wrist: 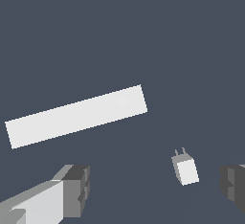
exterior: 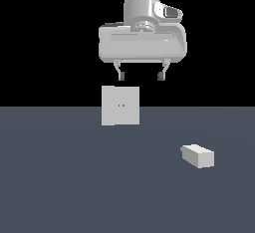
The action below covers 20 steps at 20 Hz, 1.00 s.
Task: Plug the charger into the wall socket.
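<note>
The charger (exterior: 197, 156) is a small off-white block lying on the dark grey floor toward the exterior view's right. In the wrist view the charger (wrist: 185, 168) shows two short prongs at one end. The wall socket (exterior: 120, 105) is an upright off-white square plate with two tiny dark dots at its centre; the wrist view shows it edge-on from above as a long strip (wrist: 76, 116). My gripper (exterior: 140, 73) hangs high above the floor, above the socket, open and empty. Its fingers (wrist: 74, 189) show in the wrist view, wide apart.
The dark grey floor (exterior: 74, 177) stretches around both objects. Behind it the background is black.
</note>
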Tool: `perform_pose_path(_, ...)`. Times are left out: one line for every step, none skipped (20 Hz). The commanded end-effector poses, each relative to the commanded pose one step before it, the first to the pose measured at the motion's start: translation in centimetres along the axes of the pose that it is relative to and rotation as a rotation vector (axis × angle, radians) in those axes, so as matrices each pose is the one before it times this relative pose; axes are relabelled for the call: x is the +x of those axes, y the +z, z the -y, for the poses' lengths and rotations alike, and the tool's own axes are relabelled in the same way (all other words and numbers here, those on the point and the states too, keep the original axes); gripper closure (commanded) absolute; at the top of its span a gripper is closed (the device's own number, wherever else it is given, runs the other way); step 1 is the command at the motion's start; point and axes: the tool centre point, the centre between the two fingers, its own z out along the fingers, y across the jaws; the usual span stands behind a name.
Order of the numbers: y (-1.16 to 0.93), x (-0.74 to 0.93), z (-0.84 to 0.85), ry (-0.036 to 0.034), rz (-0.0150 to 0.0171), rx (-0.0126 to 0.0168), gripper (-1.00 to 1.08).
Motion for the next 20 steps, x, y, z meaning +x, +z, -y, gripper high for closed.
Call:
perform_pose_path(0.0,0.0,-0.001,0.0,0.0,0.0,-0.92)
perform_pose_path(0.022,-0.005,-0.018,0.0,0.0,0.0,-0.92)
perform_pose_path(0.009,-0.029,-0.01,-0.00075,-0.00093,0.00006,-0.92)
perform_pose_path(0.03,-0.045,-0.029,-0.00105,-0.00132,0.00011,-0.92)
perform_pose_path(0.051,-0.06,-0.048,-0.00135,-0.00171,0.00014,-0.92)
perform_pose_path(0.06,-0.079,-0.057,-0.00181,-0.0023,0.00019,-0.92)
perform_pose_path(0.076,-0.096,-0.072,-0.00218,-0.00276,0.00023,-0.92)
perform_pose_path(0.091,-0.113,-0.086,-0.00256,-0.00325,0.00027,-0.92)
perform_pose_path(0.106,-0.13,-0.1,-0.00295,-0.00375,0.00031,-0.92)
perform_pose_path(0.118,-0.148,-0.112,-0.00338,-0.0043,0.00035,-0.92)
perform_pose_path(0.132,-0.166,-0.125,-0.00379,-0.00481,0.00039,-0.92)
perform_pose_path(0.149,-0.183,-0.141,-0.00415,-0.00528,0.00042,-0.92)
perform_pose_path(0.161,-0.201,-0.153,-0.00459,-0.00584,0.00046,-0.92)
perform_pose_path(0.177,-0.218,-0.168,-0.00498,-0.00634,0.0005,-0.92)
perform_pose_path(0.191,-0.236,-0.181,-0.0054,-0.00688,0.00053,-0.92)
perform_pose_path(0.206,-0.253,-0.196,-0.0058,-0.00739,0.00056,-0.92)
perform_pose_path(0.221,-0.271,-0.21,-0.00622,-0.00793,0.00059,-0.92)
perform_pose_path(0.236,-0.288,-0.225,-0.00663,-0.00846,0.00062,-0.92)
perform_pose_path(0.251,-0.305,-0.24,-0.00704,-0.00898,0.00065,-0.92)
perform_pose_path(0.265,-0.32,-0.253,-0.0074,-0.00945,0.00067,-0.92)
